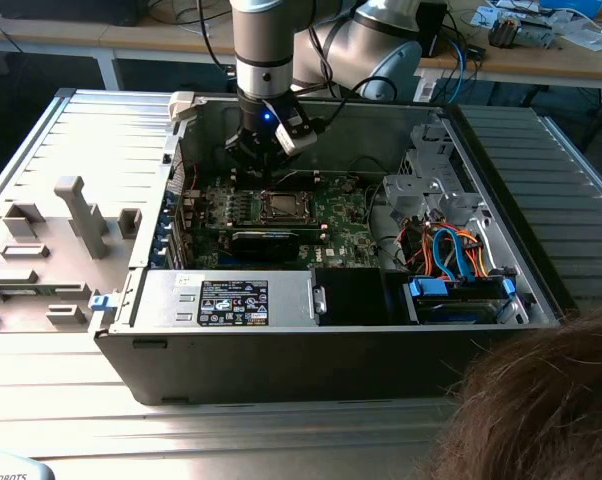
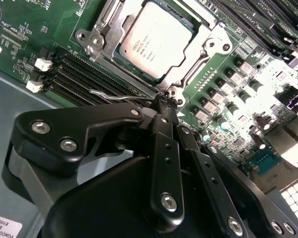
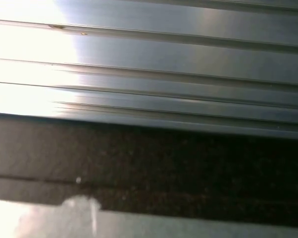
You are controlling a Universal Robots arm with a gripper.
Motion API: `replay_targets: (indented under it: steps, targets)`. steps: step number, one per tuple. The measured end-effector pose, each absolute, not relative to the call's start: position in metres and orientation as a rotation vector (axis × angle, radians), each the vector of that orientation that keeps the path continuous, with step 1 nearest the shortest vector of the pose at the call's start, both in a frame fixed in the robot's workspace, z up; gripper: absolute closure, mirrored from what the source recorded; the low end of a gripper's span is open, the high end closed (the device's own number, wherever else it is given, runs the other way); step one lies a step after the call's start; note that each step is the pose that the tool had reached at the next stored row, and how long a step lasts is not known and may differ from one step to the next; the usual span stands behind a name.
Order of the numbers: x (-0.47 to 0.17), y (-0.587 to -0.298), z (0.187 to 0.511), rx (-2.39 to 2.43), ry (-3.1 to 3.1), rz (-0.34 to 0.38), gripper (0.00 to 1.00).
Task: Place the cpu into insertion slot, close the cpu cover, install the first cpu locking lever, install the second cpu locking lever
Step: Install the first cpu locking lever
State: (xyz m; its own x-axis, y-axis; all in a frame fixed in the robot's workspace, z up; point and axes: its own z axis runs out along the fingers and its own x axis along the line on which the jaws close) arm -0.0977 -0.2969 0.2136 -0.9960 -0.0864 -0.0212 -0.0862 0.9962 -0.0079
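- The arm is a thick cylinder in silver-grey metal with black bands at its joints.
- A small blue light glows on the dark wrist section.
- A pale block, perhaps a camera housing, is mounted beside the wrist.
- Black cables loop behind the arm.
- The gripper is matte black, built of flat angular links that narrow to slim tips.
- Silver screw heads dot its links.
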Motion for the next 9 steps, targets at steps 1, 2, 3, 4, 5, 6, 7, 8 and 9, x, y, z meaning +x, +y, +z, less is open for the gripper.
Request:
replay_targets:
  steps: [1,2,3,4,5,6,7,8,9]
  targets:
    - [-0.0976,-0.2969,0.2132,-0.135,3.117,-0.011,0.89]
    - [-0.0976,-0.2969,0.2127,-0.135,3.117,-0.011,0.89]
    - [-0.0974,-0.2969,0.2123,-0.135,3.117,-0.011,0.89]
    - [-0.0973,-0.2969,0.2119,-0.135,3.117,-0.011,0.89]
    - [-0.0971,-0.2970,0.2114,-0.135,3.117,-0.011,0.89]
    - [-0.0967,-0.2970,0.2105,-0.135,3.117,-0.011,0.89]
    - [-0.0964,-0.2970,0.2100,-0.135,3.117,-0.011,0.89]
    - [-0.0960,-0.2970,0.2095,-0.135,3.117,-0.011,0.89]
    - [-0.0958,-0.2970,0.2091,-0.135,3.117,-0.011,0.89]
